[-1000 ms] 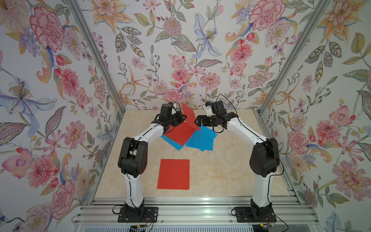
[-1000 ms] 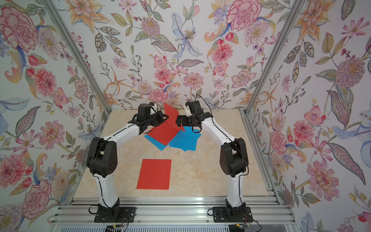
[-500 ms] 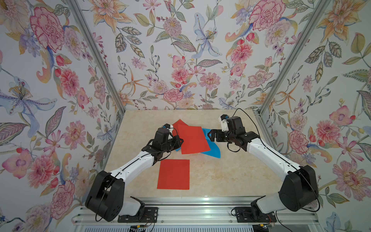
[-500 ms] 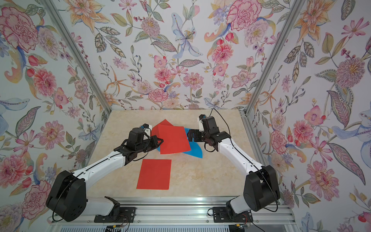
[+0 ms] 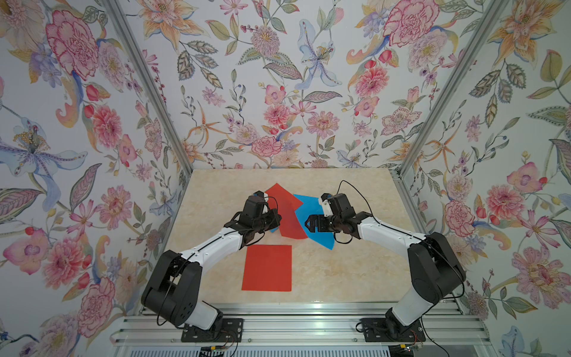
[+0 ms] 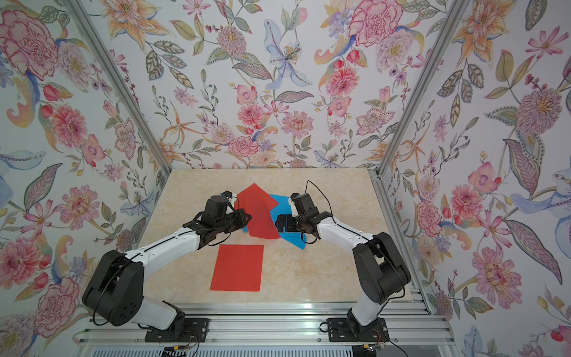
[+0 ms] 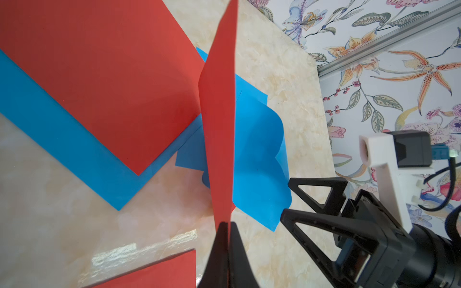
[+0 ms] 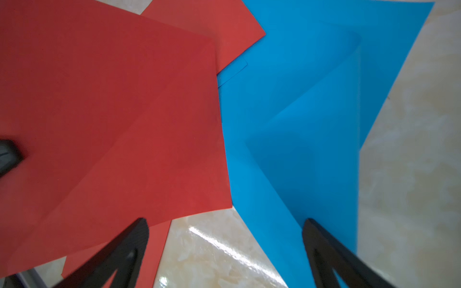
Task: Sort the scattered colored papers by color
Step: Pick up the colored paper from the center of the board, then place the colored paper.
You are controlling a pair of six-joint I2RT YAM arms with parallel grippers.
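Left gripper [image 7: 226,225] pinching held red sheet [image 7: 220,124] by its edge, lifted off the pile, right gripper [image 8: 225,222] spread beside it over blue sheets [image 8: 299,99], second red sheet [image 5: 278,193] overlapping blue, third red sheet [image 5: 267,269] flat alone toward the table [image 5: 355,278] front.

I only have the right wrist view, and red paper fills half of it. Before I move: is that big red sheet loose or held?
Observer: Held. The left gripper is shut on one edge of that red sheet, which is raised on edge.
Operator: Any red lying away from this overlap?
Observer: One lone red sheet lies flat nearer the arm bases, apart from the others.
Operator: Blue hiding past the red?
Observer: Yes, a blue sheet sticks out from under a flat red sheet on the left arm's side.
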